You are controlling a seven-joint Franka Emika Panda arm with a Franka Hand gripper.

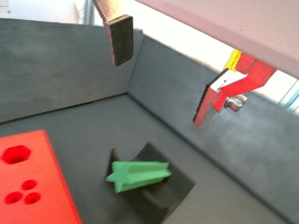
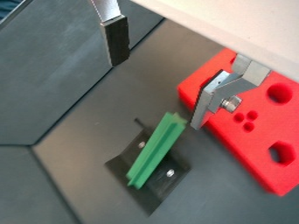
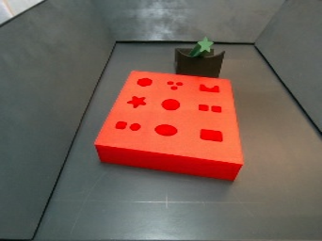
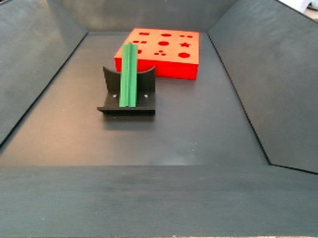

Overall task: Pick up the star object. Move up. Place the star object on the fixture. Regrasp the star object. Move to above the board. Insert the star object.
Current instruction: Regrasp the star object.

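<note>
Bright-green peg (image 4: 128, 75) lies tilted in the fixture (image 4: 125, 109) just beside the board (image 3: 170, 118). Gripper (image 2: 163, 61) hangs above, well apart, fingers spread and empty. Judged rigid, light, smooth plastic; grip mid-length across opposing star flanks to prevent slip.

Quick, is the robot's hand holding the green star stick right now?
Hand: open and empty, up above the star stick, which rests on the fixture.
</note>
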